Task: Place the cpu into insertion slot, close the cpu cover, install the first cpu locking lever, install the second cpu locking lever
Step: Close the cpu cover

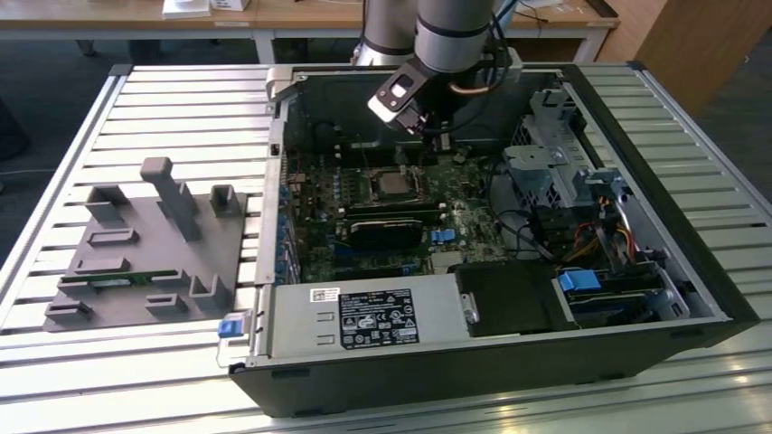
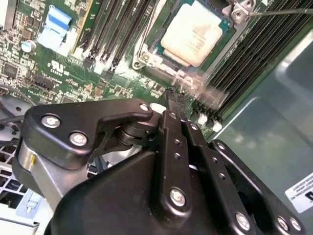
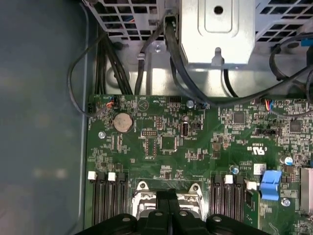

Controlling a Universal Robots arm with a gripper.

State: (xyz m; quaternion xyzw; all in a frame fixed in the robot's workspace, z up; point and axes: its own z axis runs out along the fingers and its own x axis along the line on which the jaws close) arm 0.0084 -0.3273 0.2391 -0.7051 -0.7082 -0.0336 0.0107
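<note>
gripper [image 2: 176,100], black bolted metal plates ending in two narrow fingers, is pinched closed with nothing between them that i can see. its tip hovers just beside the cpu [image 2: 193,32], a small flat square chip with a dull grey metal top. the chip already sits in its socket, so my read is the placing step is done and we're at the cover/lever part. a thin silvery stamped-metal cpu cover [image 2: 149,59] still stands open at the cpu's edge. a thin bare wire locking lever [image 2: 279,11] runs past one corner of the cpu. i'd say this calls for a careful push with the closed tip, since a round springy wire looks slippery. around the cpu: glossy green board [image 2: 63,63], ribbed black memory slots [image 2: 254,54]. further out is the black sheet-metal computer case [image 1: 483,380], and well apart from the cpu a matte grey plastic fixture [image 1: 145,253].
</note>
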